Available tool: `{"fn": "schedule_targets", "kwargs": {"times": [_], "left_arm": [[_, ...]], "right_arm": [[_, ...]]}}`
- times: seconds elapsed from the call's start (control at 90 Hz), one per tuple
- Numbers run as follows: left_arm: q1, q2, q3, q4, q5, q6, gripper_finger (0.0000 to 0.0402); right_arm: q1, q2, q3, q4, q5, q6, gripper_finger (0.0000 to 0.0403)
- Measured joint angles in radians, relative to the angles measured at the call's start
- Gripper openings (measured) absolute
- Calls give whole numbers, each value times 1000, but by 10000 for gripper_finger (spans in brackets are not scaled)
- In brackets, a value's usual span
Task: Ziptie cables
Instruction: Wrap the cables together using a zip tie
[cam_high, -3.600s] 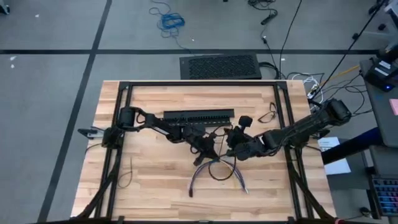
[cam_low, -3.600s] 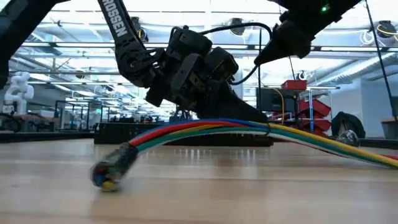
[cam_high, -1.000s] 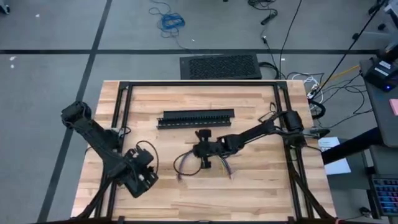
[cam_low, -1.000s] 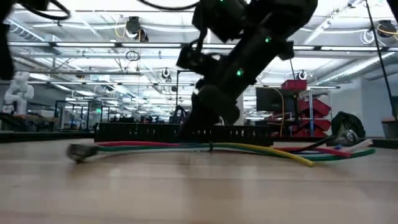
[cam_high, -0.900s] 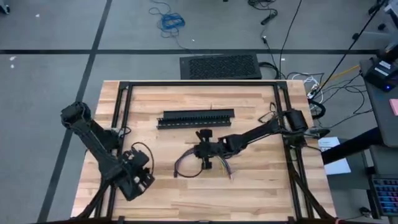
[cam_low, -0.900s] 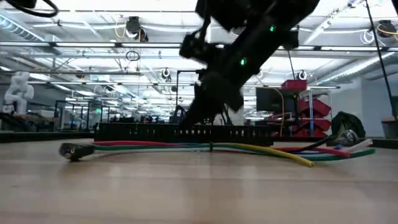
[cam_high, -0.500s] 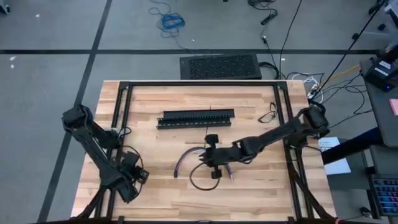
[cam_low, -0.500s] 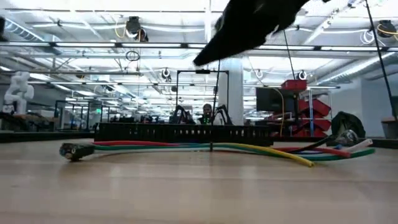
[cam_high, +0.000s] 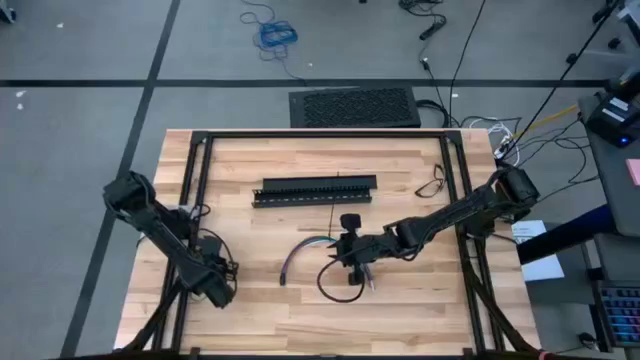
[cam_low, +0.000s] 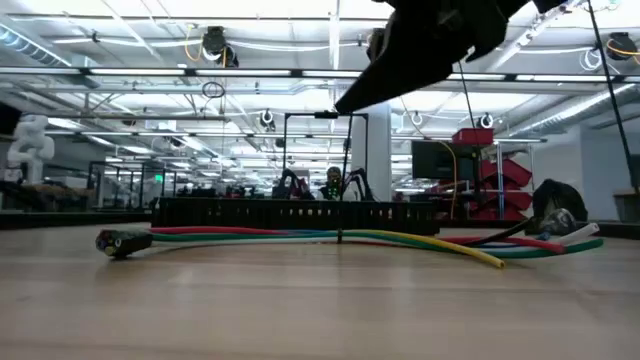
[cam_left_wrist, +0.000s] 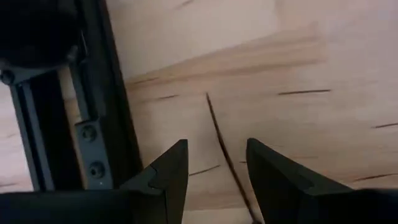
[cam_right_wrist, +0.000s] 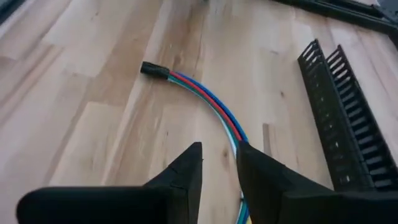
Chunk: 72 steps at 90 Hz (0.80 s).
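Cables (cam_high: 305, 250) lie on the wooden desk (cam_high: 400, 180) near its middle, in front of the black slotted bar (cam_high: 318, 190). They make a curved bundle of red, green, blue and yellow wires, and one end is closed in a short dark sleeve (cam_right_wrist: 154, 70). In the low view the cables (cam_low: 300, 236) rest flat on the desk surface, with the sleeved end toward the picture's left and the loose ends spread toward the right.

The right gripper (cam_high: 350, 262) hangs above the bundle, lifted off the desk. Its fingers (cam_right_wrist: 186, 171) stand only a small gap apart and hold nothing; the cables pass below them without contact.

The left gripper (cam_high: 222, 285) is low at the left front part of the desk, close to the black frame rail (cam_left_wrist: 93, 112) and well apart from the cables. Its fingers (cam_left_wrist: 168, 174) are moderately apart and empty, and a thin black zip tie (cam_left_wrist: 225, 155) lies on the wood between them.
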Motion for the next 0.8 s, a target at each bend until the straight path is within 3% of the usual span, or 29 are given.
{"fn": "schedule_targets", "kwargs": {"times": [0.267, 0.522, 0.7, 0.8], "left_arm": [[-3, -1, -16, 49, -22, -2, 142], [-3, 1, -17, 82, -59, 15, 12], [-4, 3, -9, 80, -93, 28, 2], [-4, 10, 38, 65, -171, 43, 1]], "right_arm": [[-6, 0, -8, 1, 0, -2, 91], [-6, 0, -8, 1, 0, 5, 91], [-6, 0, -8, 1, 0, 17, 79], [-6, 0, -8, 1, 0, 24, 67]]}}
